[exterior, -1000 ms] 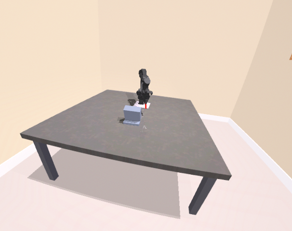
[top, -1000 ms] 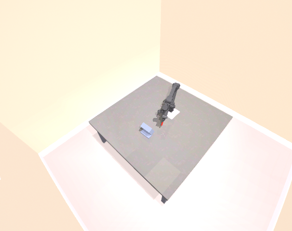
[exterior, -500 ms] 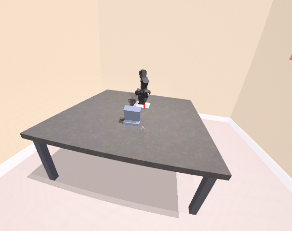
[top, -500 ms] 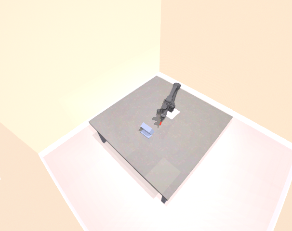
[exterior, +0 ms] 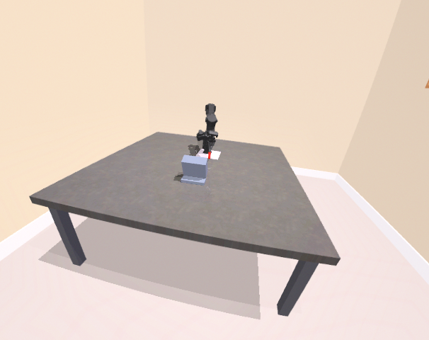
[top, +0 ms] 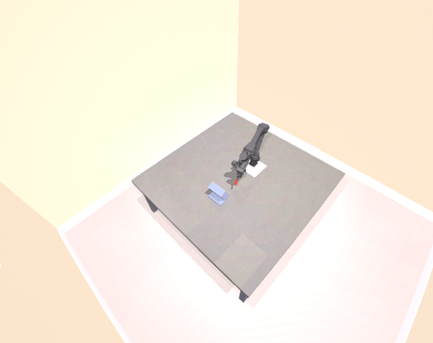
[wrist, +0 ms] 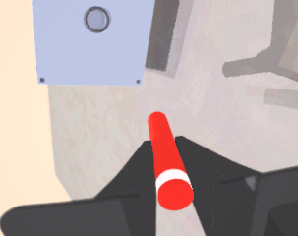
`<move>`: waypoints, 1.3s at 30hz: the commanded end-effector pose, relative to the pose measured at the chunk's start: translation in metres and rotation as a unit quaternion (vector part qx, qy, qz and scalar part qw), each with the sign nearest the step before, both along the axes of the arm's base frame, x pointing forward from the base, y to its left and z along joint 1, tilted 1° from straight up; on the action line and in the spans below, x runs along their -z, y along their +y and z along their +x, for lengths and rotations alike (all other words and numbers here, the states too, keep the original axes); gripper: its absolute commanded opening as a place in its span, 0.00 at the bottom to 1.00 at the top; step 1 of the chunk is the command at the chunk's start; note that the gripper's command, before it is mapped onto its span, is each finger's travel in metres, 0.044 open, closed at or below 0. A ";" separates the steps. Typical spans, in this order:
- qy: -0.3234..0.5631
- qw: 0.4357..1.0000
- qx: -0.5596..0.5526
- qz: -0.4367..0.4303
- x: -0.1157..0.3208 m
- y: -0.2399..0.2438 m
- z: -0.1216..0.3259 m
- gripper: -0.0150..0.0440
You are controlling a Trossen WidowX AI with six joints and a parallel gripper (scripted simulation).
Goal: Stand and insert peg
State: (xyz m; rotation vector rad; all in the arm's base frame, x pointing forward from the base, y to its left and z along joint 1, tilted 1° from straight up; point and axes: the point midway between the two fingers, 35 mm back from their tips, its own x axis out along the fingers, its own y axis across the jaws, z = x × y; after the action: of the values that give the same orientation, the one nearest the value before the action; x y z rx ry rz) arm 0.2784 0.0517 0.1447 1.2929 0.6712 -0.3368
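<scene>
The gripper [top: 238, 178] [exterior: 208, 150] [wrist: 163, 145] is clamped on the red peg [top: 236, 182] [exterior: 209, 155] [wrist: 164, 153]. In the wrist view, the white band [wrist: 173, 178] is on the near side of the fingers, and the plain end points away from them. The peg is not in the hole [wrist: 96, 20]; it is between the arm [top: 251, 146] [exterior: 210, 120] and the sloped panel [top: 219, 189] [exterior: 195, 168] [wrist: 94, 54], over the worktop [top: 283, 191] [exterior: 243, 205] [wrist: 80, 128].

I judge that the second part, the bringing to the hole, is in hand, but whether the standing was done I cannot tell from here.

The main danger is a wrong angle: if the peg does not follow the direction of the hole, its end may catch on the rim and turn in the grip. If the sideways aim is not corrected, the end may press the flat face and push the panel. Opening too early, before the bottom is reached, could let the peg fall out.
</scene>
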 end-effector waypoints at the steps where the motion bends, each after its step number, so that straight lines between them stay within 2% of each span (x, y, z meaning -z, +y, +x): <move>1: -0.014 1.000 0.018 0.009 0.000 -0.006 0.001 0.25; 39: -0.107 0.987 0.097 0.064 -0.007 -0.035 0.009 0.25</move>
State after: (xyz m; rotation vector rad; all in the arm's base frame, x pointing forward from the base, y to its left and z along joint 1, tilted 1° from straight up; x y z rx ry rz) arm 0.2848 0.0189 0.1539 1.4897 0.3986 -0.3002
